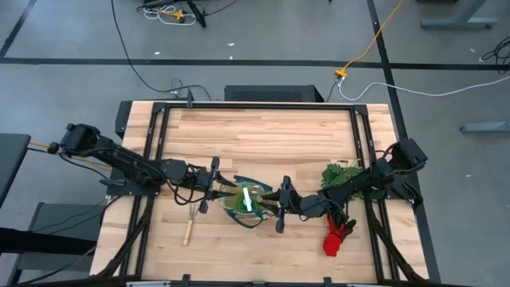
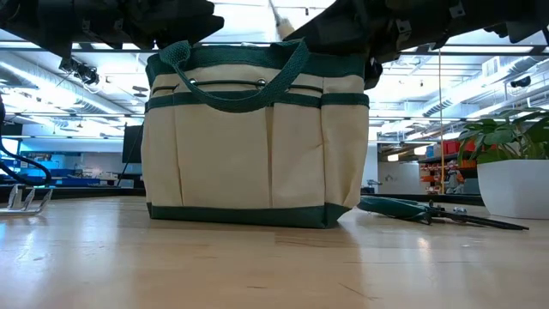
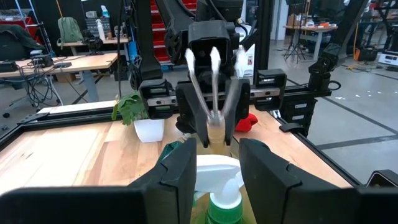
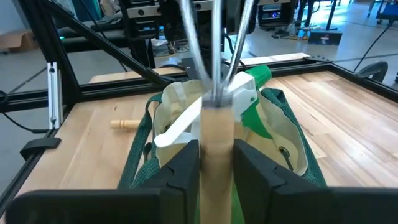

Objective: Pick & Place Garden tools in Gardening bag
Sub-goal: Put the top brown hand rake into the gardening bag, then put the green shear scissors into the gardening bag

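Observation:
The beige gardening bag [image 1: 249, 203] with green trim stands upright mid-table, also seen in the low view [image 2: 257, 137]. A green spray bottle [image 4: 249, 99] with a white nozzle sticks up from it. My right gripper [image 4: 216, 165] reaches over the bag from the right, shut on a wooden-handled rake [image 3: 210, 87] whose tines point up and look blurred. My left gripper [image 3: 219, 168] hovers open and level at the bag's left rim, its fingers on either side of the bottle's head [image 3: 221, 180]. A second rake [image 1: 190, 227] lies flat on the table, left of the bag. My right gripper pinches the rake's wooden handle [image 4: 216, 134] between its two fingers, just below the metal tines. The fingers come nearly level from the table's right and lie across the handle. The rake stands upright above the bag's mouth; its lower end is hidden behind the fingers. My left gripper: I cannot tell whether its fingers touch the bottle's head.
Red gloves [image 1: 335, 239] lie near the front right. Behind them stands a leafy plant in a white pot [image 2: 515, 184]. Dark pruning shears [image 2: 429, 210] lie on the table to the right of the bag. A black frame [image 1: 255, 105] runs around the tabletop.

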### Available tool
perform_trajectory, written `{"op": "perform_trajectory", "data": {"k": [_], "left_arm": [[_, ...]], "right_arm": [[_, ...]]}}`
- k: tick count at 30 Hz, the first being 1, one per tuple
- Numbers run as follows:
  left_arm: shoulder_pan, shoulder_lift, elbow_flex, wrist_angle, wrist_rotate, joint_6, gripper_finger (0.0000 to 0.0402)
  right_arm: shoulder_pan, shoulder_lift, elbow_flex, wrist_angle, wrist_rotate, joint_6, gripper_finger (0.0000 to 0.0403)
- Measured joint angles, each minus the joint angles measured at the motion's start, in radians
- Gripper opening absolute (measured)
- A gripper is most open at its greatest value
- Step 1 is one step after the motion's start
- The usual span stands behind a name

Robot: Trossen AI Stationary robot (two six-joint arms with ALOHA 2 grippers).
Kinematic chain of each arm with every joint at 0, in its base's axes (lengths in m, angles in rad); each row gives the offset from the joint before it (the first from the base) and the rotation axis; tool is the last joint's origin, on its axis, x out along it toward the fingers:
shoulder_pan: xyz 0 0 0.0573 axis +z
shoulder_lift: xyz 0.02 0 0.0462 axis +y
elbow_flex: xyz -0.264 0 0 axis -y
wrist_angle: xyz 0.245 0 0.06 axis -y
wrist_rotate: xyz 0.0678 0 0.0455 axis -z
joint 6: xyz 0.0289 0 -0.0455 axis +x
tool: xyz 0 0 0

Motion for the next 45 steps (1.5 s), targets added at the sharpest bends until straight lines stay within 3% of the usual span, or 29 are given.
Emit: {"op": "perform_trajectory", "data": {"k": [14,20,26,34,45], "left_arm": [[0.000,0.000,0.000,0.000,0.000,0.000,0.0126],[0.000,0.000,0.000,0.000,0.000,0.000,0.0126],[0.000,0.000,0.000,0.000,0.000,0.000,0.0126],[0.000,0.000,0.000,0.003,0.000,0.000,0.0126],[0.000,0.000,0.000,0.011,0.000,0.002,0.0126]], "right_arm": [[0.000,-0.010,0.000,0.003,0.003,-0.034,0.0117],[0.000,-0.072,0.000,-0.045,0.004,-0.043,0.0116],[0.000,-0.210,0.000,-0.275,0.000,0.044,0.0116],[0.000,-0.380,-0.001,-0.675,-0.070,0.377,0.0116],[-0.069,-0.397,-0.001,-0.920,-0.289,0.593,0.0116]]}}
